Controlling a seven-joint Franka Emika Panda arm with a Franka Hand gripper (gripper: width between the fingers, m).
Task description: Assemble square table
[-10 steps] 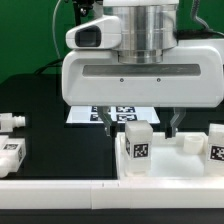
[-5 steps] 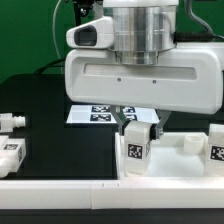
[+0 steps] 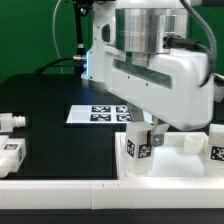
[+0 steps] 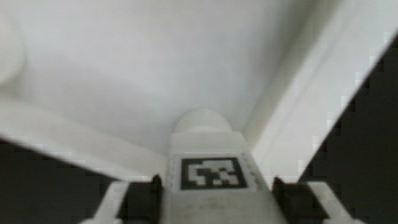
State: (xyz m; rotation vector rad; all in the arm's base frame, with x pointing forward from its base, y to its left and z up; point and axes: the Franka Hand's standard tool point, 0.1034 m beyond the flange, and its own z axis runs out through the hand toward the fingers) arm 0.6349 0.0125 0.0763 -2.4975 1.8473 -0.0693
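- Long white bar (image 3: 60, 188): lies along the near edge, clear of the work.
- Two loose legs (image 3: 10, 155): lie at the near left, well apart from the table top and not yet fitted.
- Table top (image 3: 185, 160): white tray with a raised rim, at the near right, just behind the bar. In the wrist view its pale inner floor (image 4: 107, 90) and rim fill the frame.
- Gripped leg (image 3: 138, 148): short, white, stands at the top's left corner with its black-and-white tag facing near. The tag is now skewed, whereas a second ago it sat square.
- Gripper (image 3: 146, 131): clamped on the gripped leg, with a finger (image 4: 134, 198) on either flank in the wrist view. The wrist has turned from square-on to angled. This probably means the leg is being screwed into its socket, though the seating is hidden.
- Standing leg (image 3: 216, 148): upright at the top's right side, unchanged.
- Marker board (image 3: 95, 113): flat, farther back.
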